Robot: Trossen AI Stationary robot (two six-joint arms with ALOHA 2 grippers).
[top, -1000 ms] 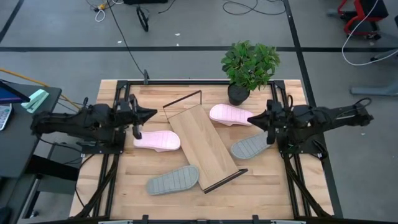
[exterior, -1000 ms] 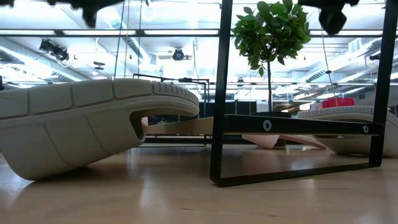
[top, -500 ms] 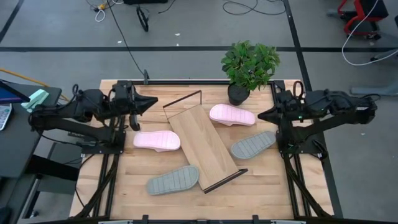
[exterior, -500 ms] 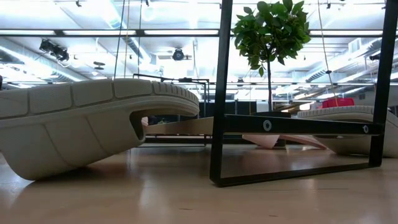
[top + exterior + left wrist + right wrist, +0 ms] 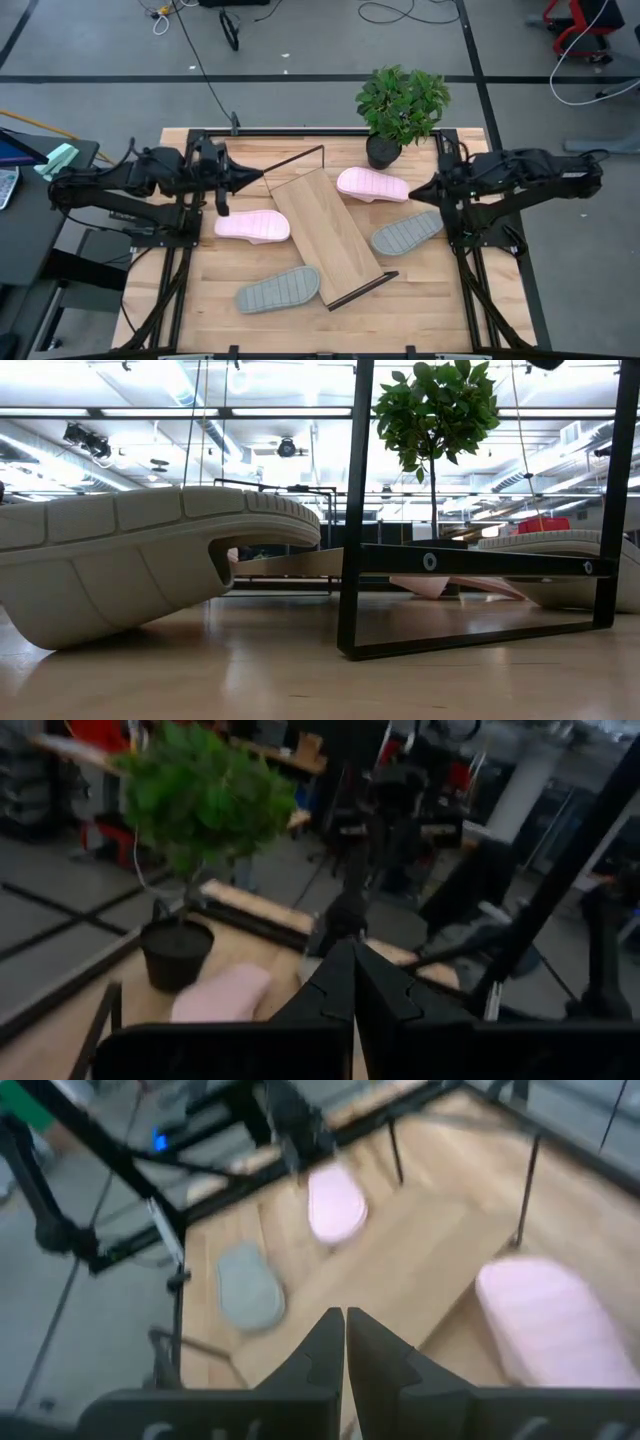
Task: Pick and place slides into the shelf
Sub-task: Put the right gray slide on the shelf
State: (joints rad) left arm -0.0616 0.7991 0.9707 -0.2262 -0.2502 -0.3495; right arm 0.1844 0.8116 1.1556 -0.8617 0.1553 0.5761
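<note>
The shelf (image 5: 326, 235) is a flat light-wood board with a thin dark wire frame at each short end. It lies diagonally across the middle of the slatted wooden tabletop (image 5: 430, 300), and no sandal is on it.

Four foam slides lie on the tabletop around the shelf:
- One pale pink slide (image 5: 252, 226) just beside the shelf's left long edge
- One pale pink slide (image 5: 372, 185) beside the right long edge, near the potted plant (image 5: 402, 105)
- One grey-green slide (image 5: 278, 290) sole up, ridged, at the shelf's near left
- One grey-green slide (image 5: 406, 233) sole up, to the right of the shelf

The left gripper (image 5: 258, 177) hangs above the far left end of the shelf, fingers pressed together, holding nothing. The right gripper (image 5: 414, 190) hangs between the far pink slide and the right grey-green slide, fingers together, also holding nothing
</note>
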